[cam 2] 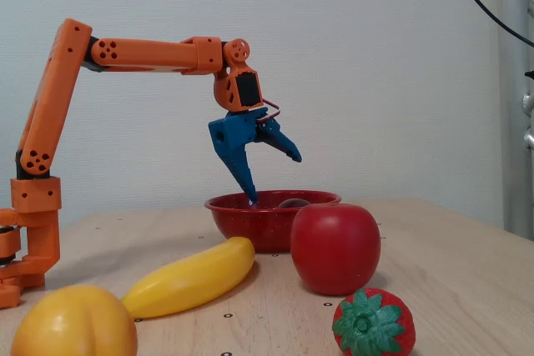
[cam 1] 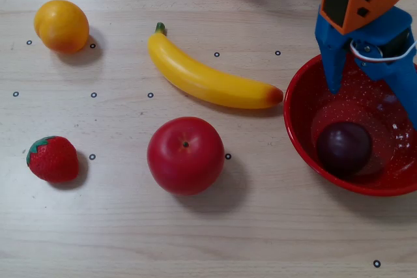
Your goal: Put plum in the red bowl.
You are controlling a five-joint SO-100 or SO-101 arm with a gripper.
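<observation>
The blue gripper [cam 2: 274, 177] hangs over the red bowl [cam 2: 250, 221] with its two fingers spread wide and nothing between them; in the fixed view one finger points straight down to just above the bowl's rim while the other juts out toward the right. The overhead view shows the same gripper [cam 1: 374, 105] from above, its fingers straddling the far side of the red bowl [cam 1: 298, 136], and it alone gives a clear look at the plum [cam 1: 344, 148], which lies free on the bowl's floor toward the near side, apart from both fingers. From the fixed view the plum [cam 2: 292, 203] is only a dark sliver peeking over the rim, the rest hidden by the bowl's wall. The fixed view, in turn, shows the orange arm [cam 2: 146, 53] reaching out level from its base at the left, which the overhead view cuts off at the top edge. In the overhead view the bowl runs off the right edge of the frame, with the banana [cam 1: 208, 79] tip just beside its rim on the left. The red apple [cam 1: 186, 155] sits near the bowl, while the strawberry [cam 1: 52, 159] and the orange fruit [cam 1: 61, 25] lie well apart at the left, leaving bare table [cam 1: 195, 239] along the near side.
</observation>
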